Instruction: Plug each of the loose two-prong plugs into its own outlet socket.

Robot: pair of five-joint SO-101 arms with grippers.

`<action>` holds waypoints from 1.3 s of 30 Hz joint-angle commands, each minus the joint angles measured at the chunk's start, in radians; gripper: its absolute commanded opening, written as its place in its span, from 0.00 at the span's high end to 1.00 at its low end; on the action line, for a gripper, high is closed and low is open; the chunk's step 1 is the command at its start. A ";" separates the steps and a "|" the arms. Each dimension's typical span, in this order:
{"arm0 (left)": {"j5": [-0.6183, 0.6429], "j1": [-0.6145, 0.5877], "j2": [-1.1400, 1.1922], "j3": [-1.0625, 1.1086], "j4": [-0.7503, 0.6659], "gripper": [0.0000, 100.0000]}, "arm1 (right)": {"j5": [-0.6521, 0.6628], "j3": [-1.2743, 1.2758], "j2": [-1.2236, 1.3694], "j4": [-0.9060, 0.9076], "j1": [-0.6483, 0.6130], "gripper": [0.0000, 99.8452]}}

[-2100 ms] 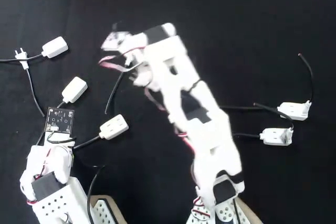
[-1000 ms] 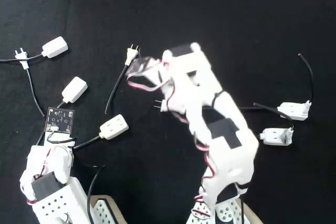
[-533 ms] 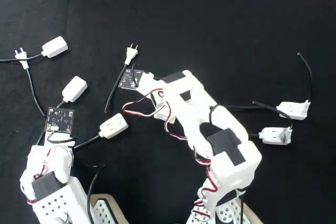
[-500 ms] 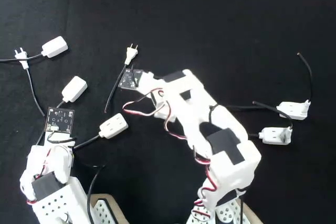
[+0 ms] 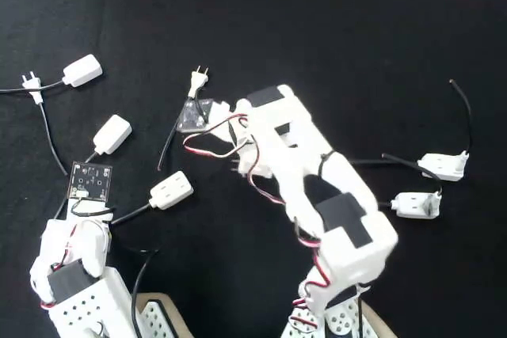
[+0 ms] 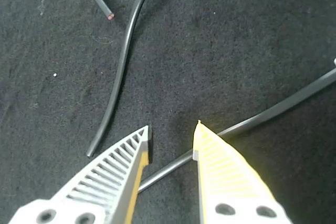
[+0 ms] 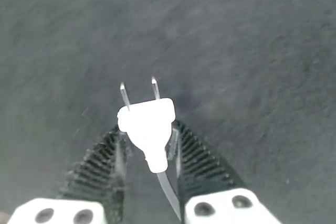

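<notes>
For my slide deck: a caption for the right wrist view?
Right hand shut on a white two-prong plug, prongs pointing away, over the black tabletop.

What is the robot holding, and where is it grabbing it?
Right pincer holds a white plug by its body, prongs free. Left pincer holds nothing.

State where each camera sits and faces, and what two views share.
High view: fixed above, looks down on black table; left arm, right arm show.
Left wrist view: on left arm, faces black cables; open left gripper shows.
Right wrist view: on right arm, faces table; right gripper grips white two-prong plug.
All three share the black table.
</notes>
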 commanded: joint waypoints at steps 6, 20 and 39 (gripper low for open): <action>-0.011 0.007 -0.009 0.005 0.008 0.86 | 0.362 -0.042 -0.113 0.133 -0.041 0.99; -0.012 0.007 -0.009 0.005 0.008 0.86 | 0.121 -0.156 -0.028 0.031 0.025 0.69; -0.012 0.007 -0.009 0.005 0.018 0.86 | -1.571 -0.200 0.185 0.072 0.126 0.82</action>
